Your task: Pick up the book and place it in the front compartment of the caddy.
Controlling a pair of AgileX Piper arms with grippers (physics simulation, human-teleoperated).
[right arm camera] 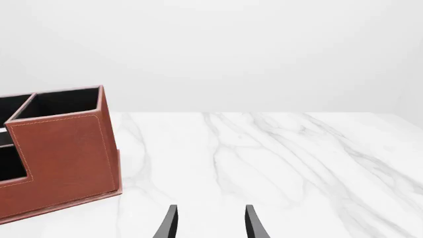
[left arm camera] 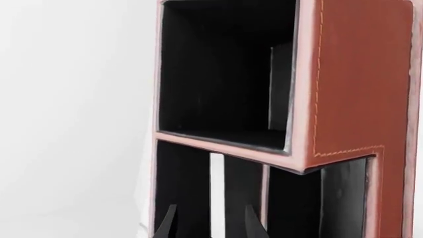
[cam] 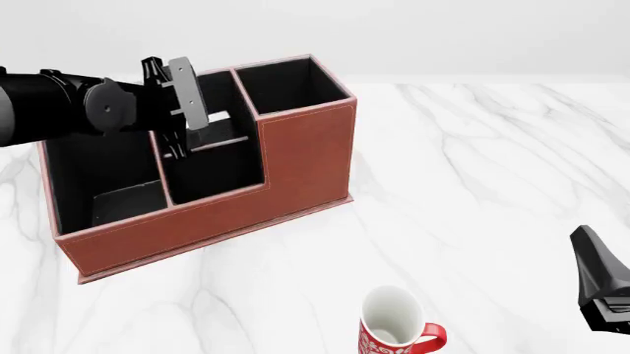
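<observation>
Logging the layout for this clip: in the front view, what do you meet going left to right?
Left arm → left gripper over the caddy → red-and-white mug → right gripper at the edge.

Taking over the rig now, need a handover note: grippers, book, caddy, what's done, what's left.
Left gripper: open, hovering over the caddy.
Right gripper: open, empty, low over bare table by the red-and-white mug.
Book: on edge between the left fingers, not gripped, apparently inside a low back compartment.
Done: book looks placed in the caddy, but in the back compartment.
Left: move the book to the front compartment and lift the left arm clear.
</observation>
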